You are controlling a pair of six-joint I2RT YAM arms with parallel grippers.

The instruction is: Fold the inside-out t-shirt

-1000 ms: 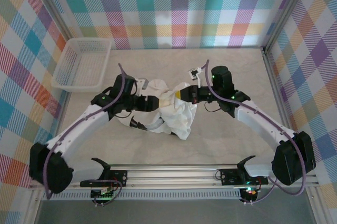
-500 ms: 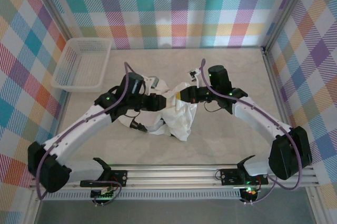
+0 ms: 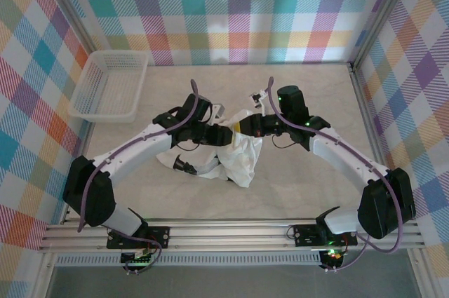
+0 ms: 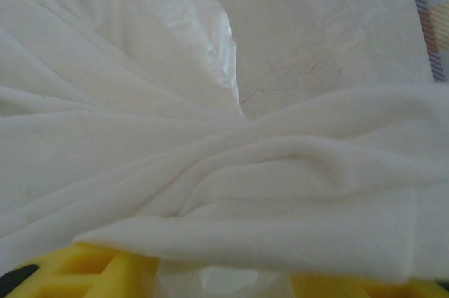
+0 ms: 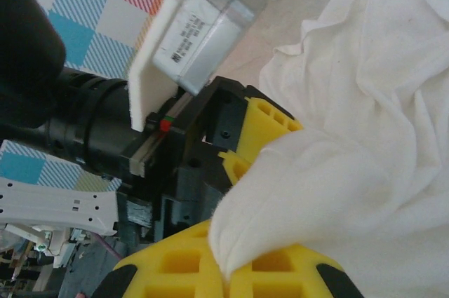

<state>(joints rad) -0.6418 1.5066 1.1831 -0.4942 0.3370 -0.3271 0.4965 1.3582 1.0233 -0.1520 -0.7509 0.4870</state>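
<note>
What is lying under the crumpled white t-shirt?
The pale marbled tabletop shows around the soft white short-sleeved t-shirt and through a gap between its folds. Whatever lies directly beneath the bunched cloth is covered.

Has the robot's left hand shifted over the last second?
Yes. The left hand has slid rightward, away from the basket, into the t-shirt, toward the right hand.

Left arm [image 3: 133, 152] and right arm [image 3: 345, 156]: white shells, black joint housings, 1 purple cable [image 3: 79, 214] along each. Fingers [image 5: 179, 263] yellow, lattice pockets, black patches. Wrist camera [image 5: 207, 28]: grey case, printed label, white bracket.
</note>
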